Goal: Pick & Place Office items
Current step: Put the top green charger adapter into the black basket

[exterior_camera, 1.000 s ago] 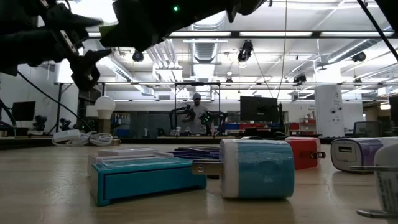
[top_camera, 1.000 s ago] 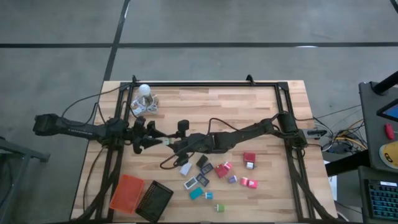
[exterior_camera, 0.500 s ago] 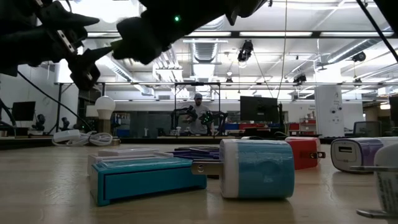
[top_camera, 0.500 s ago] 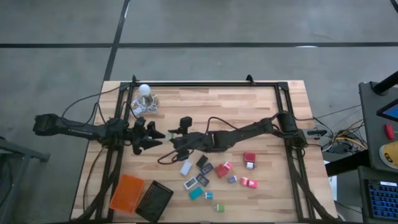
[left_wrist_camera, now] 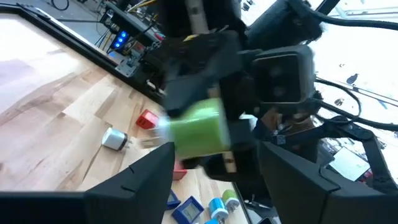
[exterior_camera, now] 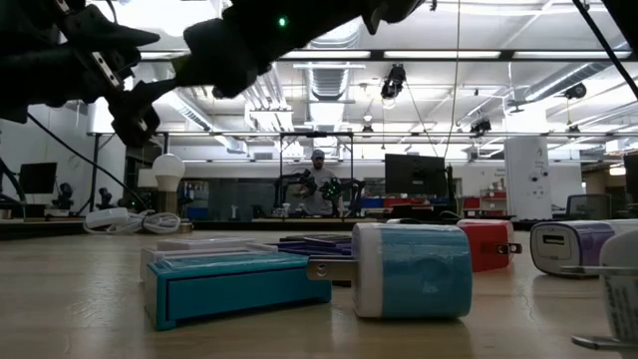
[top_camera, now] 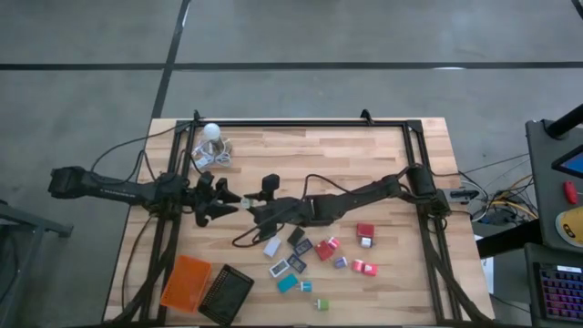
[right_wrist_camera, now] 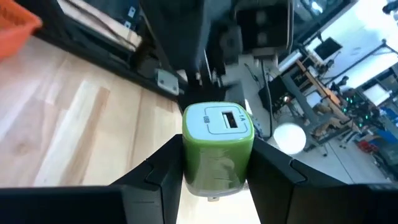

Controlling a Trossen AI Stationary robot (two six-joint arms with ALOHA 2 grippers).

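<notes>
Right gripper [right_wrist_camera: 214, 186] clamps green charger [right_wrist_camera: 217, 149] — left gripper [left_wrist_camera: 214, 180] agape.

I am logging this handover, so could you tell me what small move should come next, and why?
Probably the left gripper should ease forward around the green charger. The right gripper holds it off the table, facing the left gripper's open fingers, which are not yet around it.

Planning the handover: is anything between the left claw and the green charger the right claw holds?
Nothing visible. The right claw grips the green charger above the table, facing the left claw, whose fingers stand open around the charger in the left wrist view. Only air lies between them.
</notes>
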